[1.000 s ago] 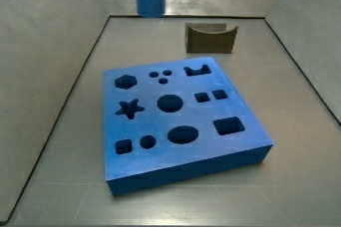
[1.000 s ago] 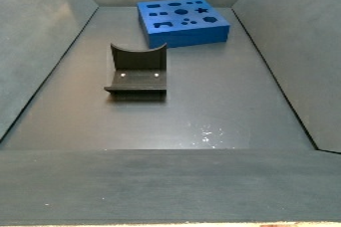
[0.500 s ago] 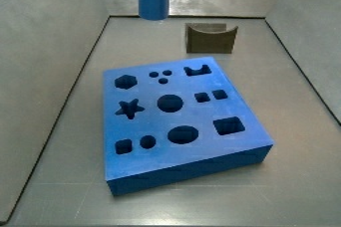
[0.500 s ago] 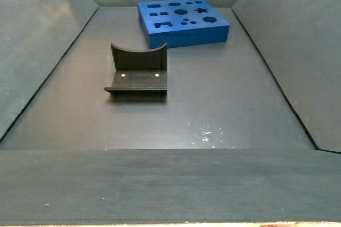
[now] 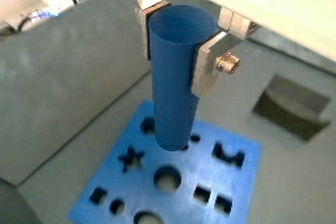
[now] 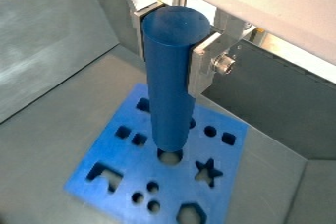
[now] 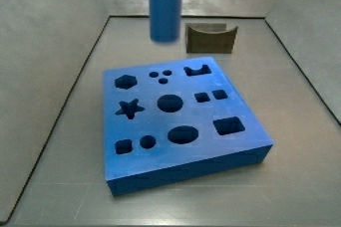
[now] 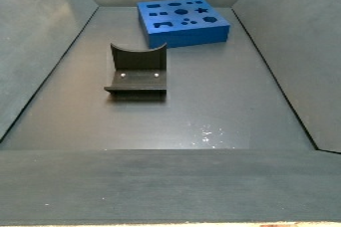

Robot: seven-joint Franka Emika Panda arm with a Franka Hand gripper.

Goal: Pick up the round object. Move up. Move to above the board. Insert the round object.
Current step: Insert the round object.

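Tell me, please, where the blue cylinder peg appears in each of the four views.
Wrist view: blue cylinder peg hangs upright from the gripper, over the board.
Wrist view: peg central, clamped.
Side view: peg at top, left of the olive block.
Side view: only its tip shows, at the top edge.
Shared landmark: the board.

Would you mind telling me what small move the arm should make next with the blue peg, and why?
Probably a slow, straight descent. The gripper holds the round object upright above the board, and in both wrist views the peg's lower end hangs near the large round hole. In a side view the peg is clear of the board, so it is not yet inserted.
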